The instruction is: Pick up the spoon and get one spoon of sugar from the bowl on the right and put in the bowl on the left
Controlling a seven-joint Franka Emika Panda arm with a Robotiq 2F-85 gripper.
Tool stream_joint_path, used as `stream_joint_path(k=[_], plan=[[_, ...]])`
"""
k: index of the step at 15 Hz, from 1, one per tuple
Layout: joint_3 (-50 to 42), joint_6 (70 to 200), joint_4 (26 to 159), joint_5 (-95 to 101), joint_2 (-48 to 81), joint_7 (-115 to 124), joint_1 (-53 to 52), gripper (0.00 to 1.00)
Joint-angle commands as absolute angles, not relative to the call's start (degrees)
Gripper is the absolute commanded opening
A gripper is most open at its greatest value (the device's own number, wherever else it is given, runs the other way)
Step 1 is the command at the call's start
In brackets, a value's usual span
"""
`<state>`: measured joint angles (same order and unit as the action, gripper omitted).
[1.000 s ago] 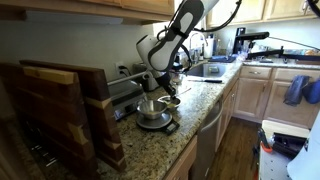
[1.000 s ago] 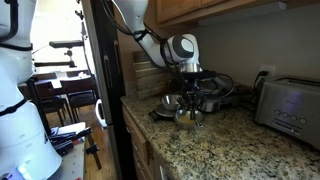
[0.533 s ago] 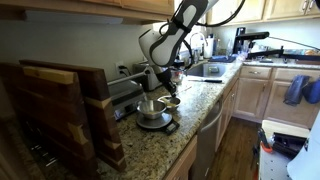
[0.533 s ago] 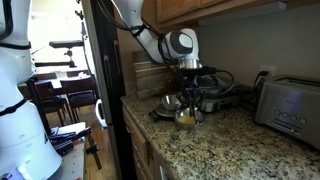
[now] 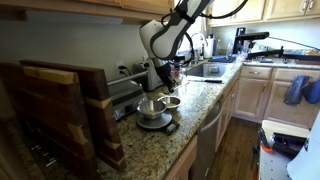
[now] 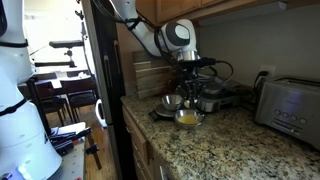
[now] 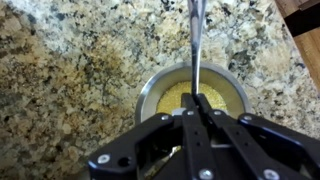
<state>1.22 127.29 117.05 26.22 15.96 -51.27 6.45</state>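
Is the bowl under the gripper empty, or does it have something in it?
Not empty: in the wrist view the metal bowl holds tan sugar over its bottom, below the spoon the gripper is shut on.

hand (image 6: pixel 190 72) raised over the granite tabletop (image 6: pixel 240 150), closed on a thin spoon (image 6: pixel 190 90) held nearly level. directly beneath, a steel bowl (image 6: pixel 187 124) with yellowish sugar (image 6: pixel 187 117); a second steel bowl (image 6: pixel 172 101) just behind, toward the wooden boards (image 6: pixel 150 75). toaster (image 6: pixel 290 108) well apart at the tabletop's far end.
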Motion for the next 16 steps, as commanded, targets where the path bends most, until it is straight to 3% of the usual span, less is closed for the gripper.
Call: stream_joint_path(k=[1, 16], plan=[[1.11, 128.99, 121.05, 25.27, 11.06, -54.05, 5.36, 0.05], [2.67, 128.44, 121.30, 36.25, 10.91, -47.67, -3.99, 0.05]])
